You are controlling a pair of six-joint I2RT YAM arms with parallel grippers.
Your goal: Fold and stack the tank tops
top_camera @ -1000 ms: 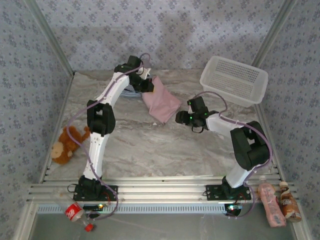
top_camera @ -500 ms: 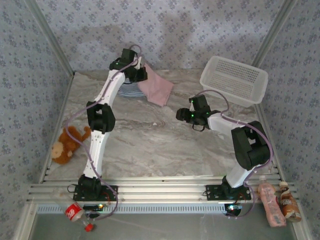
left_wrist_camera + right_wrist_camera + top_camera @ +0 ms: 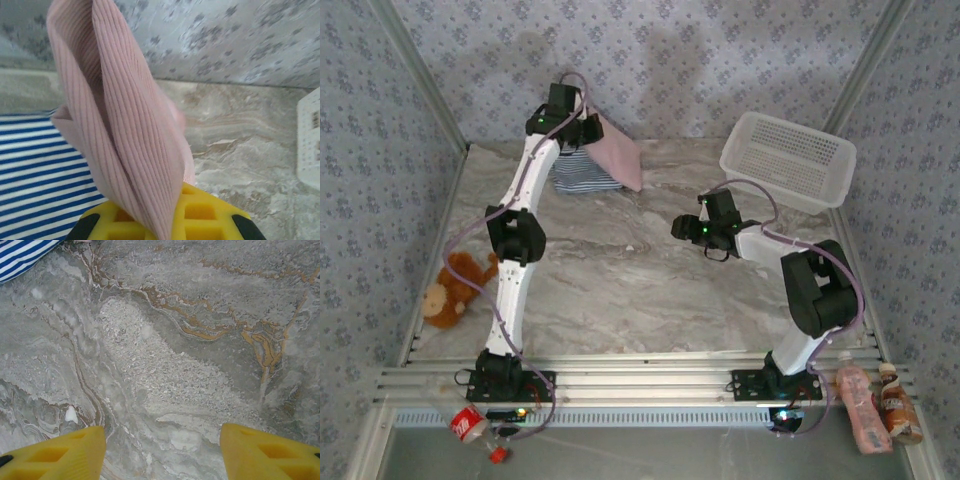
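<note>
The place is a robot test cell dressed to look homely, not a lived-in room. The left arm point(image 3: 510, 290) and the right arm point(image 3: 810, 290) are bolted to aluminium rails point(image 3: 640, 385) at the near edge of a marble-patterned table point(image 3: 620, 290). Blue floral wallpaper point(image 3: 720, 60) covers the three walls, which meet at bare metal corner posts point(image 3: 420, 80). Household props lie about: a white lattice basket point(image 3: 788, 160), a plush toy point(image 3: 448, 290), a soda bottle point(image 3: 467, 425) and drink bottles point(image 3: 860, 405).
</note>
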